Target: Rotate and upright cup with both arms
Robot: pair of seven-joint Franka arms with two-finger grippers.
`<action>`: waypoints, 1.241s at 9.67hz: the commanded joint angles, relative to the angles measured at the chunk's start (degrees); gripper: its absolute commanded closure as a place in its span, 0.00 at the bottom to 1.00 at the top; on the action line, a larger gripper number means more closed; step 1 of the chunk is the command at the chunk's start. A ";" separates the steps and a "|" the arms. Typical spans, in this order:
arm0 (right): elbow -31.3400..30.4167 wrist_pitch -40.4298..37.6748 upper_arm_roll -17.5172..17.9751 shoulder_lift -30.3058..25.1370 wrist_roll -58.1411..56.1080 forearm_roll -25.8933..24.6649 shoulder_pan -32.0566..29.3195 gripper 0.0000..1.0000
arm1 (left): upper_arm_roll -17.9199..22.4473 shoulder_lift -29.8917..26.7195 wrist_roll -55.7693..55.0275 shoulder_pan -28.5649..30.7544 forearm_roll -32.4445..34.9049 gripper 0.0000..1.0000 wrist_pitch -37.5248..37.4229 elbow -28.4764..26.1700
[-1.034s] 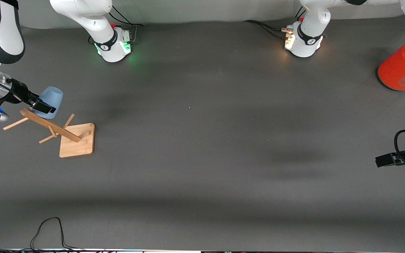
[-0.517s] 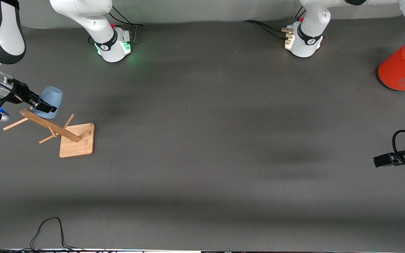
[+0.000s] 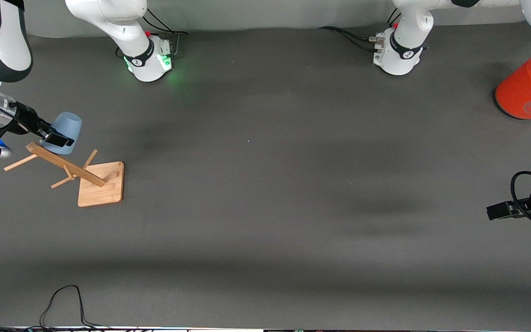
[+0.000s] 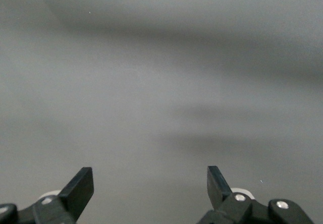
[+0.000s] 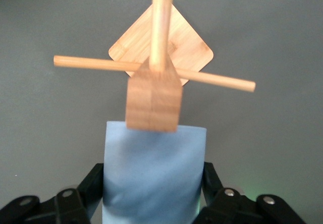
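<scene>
Cup [image 3: 66, 130], pale blue, sits clamped by the closed right tool [image 3: 58, 139] above the wooden peg stand [image 3: 83, 176] at the right arm's end of the desk [image 3: 265, 207]; lifting it askew may snag a peg and topple the stand; left tool [image 3: 500, 211], waiting, gapes wide and empty

Wooden rack [image 3: 76, 173], orange can [image 3: 526, 90], black cable [image 3: 62, 302].
</scene>
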 commanded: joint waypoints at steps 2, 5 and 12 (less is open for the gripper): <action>-0.57 -7.20 0.33 -8.00 6.67 0.88 2.99 0.50 | 0.52 2.43 0.63 0.33 -0.35 0.00 3.14 1.63; -0.49 -13.10 0.41 -13.20 18.77 1.58 10.62 0.50 | 0.61 4.01 0.55 1.64 -0.44 0.00 6.66 1.63; 28.27 -4.85 0.59 16.51 65.88 9.06 43.92 0.50 | 0.61 4.11 -0.51 1.21 -0.35 0.00 7.20 1.63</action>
